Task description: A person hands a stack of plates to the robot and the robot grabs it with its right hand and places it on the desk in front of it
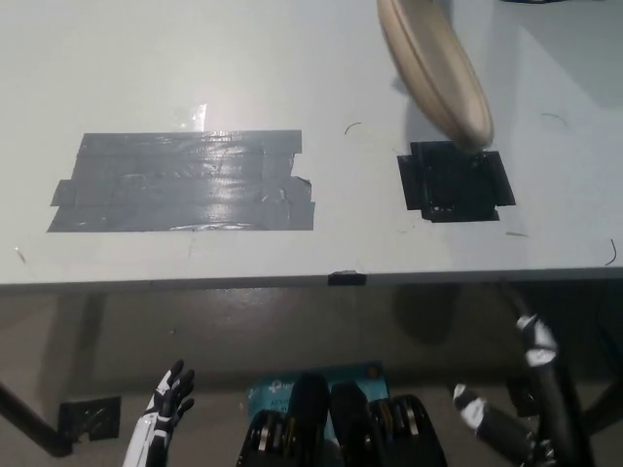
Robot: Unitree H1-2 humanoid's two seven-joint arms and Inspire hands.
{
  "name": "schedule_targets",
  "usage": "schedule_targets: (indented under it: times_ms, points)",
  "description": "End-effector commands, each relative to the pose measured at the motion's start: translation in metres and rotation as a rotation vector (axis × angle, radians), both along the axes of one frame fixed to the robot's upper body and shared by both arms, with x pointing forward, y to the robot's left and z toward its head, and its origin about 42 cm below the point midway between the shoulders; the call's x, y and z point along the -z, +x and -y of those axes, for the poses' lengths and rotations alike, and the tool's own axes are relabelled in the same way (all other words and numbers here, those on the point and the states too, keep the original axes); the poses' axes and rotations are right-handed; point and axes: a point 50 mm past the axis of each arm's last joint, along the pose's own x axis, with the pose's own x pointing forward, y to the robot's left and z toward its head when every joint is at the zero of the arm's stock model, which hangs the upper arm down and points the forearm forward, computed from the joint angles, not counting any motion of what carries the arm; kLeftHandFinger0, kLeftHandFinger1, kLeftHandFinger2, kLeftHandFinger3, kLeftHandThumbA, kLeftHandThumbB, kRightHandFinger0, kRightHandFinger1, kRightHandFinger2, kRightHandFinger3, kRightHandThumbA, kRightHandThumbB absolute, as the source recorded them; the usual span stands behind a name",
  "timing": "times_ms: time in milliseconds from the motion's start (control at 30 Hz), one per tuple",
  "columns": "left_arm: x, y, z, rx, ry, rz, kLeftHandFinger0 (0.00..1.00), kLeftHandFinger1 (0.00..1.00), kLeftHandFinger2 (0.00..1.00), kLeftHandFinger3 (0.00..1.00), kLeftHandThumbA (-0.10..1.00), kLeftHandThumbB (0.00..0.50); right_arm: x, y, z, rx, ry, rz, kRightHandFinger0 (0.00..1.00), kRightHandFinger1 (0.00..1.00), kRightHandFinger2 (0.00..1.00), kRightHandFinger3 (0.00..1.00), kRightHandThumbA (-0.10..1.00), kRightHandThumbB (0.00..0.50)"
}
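Plates (435, 66) aslant over desk (292, 68); left hand (167, 404) and, seemingly, right hand (484, 413) below

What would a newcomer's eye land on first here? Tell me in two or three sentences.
The beige stack of plates hangs tilted over the desk at upper right, coming in from the top edge. Just under its lower end lies a black tape square, and to the left a wide grey tape patch. The white left robot hand rests open below the desk's near edge, lower left.
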Motion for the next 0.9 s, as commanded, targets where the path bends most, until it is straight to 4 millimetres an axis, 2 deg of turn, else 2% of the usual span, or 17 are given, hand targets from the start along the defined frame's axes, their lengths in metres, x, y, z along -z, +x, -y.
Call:
schedule_targets:
  times_ms: [0, 67, 133, 233, 267, 333, 433, 500, 700, 800, 867]
  points:
    - [-0.005, 0.001, -0.001, 0.012, 0.005, 0.063, 1.0, 1.0, 1.0, 1.0, 1.0, 0.094, -0.059, 0.015, -0.007, 0.096, -0.108, 0.32, 1.0, 1.0, 1.0, 1.0, 0.75, 0.259]
    - [-0.005, 0.0, -0.001, 0.013, 0.006, 0.061, 1.0, 1.0, 1.0, 1.0, 1.0, 0.114, -0.069, 0.027, -0.009, 0.114, -0.139, 0.354, 1.0, 1.0, 1.0, 1.0, 0.79, 0.272]
    - [-0.005, 0.0, 0.0, 0.011, 0.001, 0.054, 1.0, 1.0, 1.0, 1.0, 1.0, 0.11, -0.078, 0.04, -0.013, 0.153, -0.154, 0.391, 1.0, 1.0, 1.0, 1.0, 0.82, 0.284]
    - [-0.006, 0.001, 0.001, 0.011, 0.006, 0.057, 1.0, 1.0, 1.0, 1.0, 1.0, 0.11, -0.092, 0.061, -0.015, 0.192, -0.169, 0.438, 1.0, 1.0, 1.0, 1.0, 0.82, 0.275]
    - [-0.006, 0.002, 0.001, 0.011, 0.008, 0.058, 1.0, 1.0, 1.0, 1.0, 1.0, 0.112, -0.101, 0.076, -0.018, 0.218, -0.165, 0.458, 1.0, 1.0, 1.0, 1.0, 0.85, 0.275]
    - [-0.006, 0.002, 0.001, 0.011, 0.011, 0.055, 1.0, 1.0, 1.0, 1.0, 1.0, 0.111, -0.108, 0.092, -0.02, 0.246, -0.177, 0.47, 1.0, 1.0, 1.0, 1.0, 0.92, 0.261]
    - [-0.008, 0.003, 0.001, 0.01, 0.005, 0.057, 1.0, 1.0, 1.0, 1.0, 1.0, 0.106, -0.112, 0.112, -0.021, 0.261, -0.178, 0.458, 1.0, 1.0, 1.0, 1.0, 0.96, 0.262]
    - [-0.007, 0.003, 0.0, 0.013, 0.008, 0.058, 1.0, 1.0, 1.0, 1.0, 1.0, 0.104, -0.11, 0.128, -0.022, 0.257, -0.17, 0.442, 1.0, 1.0, 1.0, 1.0, 0.94, 0.275]
    - [-0.007, 0.005, 0.001, 0.016, 0.006, 0.065, 1.0, 1.0, 1.0, 1.0, 1.0, 0.1, -0.104, 0.165, -0.023, 0.29, -0.225, 0.403, 1.0, 1.0, 1.0, 1.0, 0.98, 0.294]
    - [-0.008, 0.006, 0.001, 0.015, 0.007, 0.065, 1.0, 1.0, 1.0, 1.0, 1.0, 0.101, -0.102, 0.178, -0.025, 0.3, -0.236, 0.366, 1.0, 1.0, 1.0, 1.0, 1.0, 0.322]
    - [-0.009, 0.007, 0.0, 0.011, 0.009, 0.065, 1.0, 1.0, 1.0, 1.0, 1.0, 0.104, -0.103, 0.184, -0.027, 0.298, -0.234, 0.34, 1.0, 1.0, 1.0, 1.0, 1.0, 0.322]
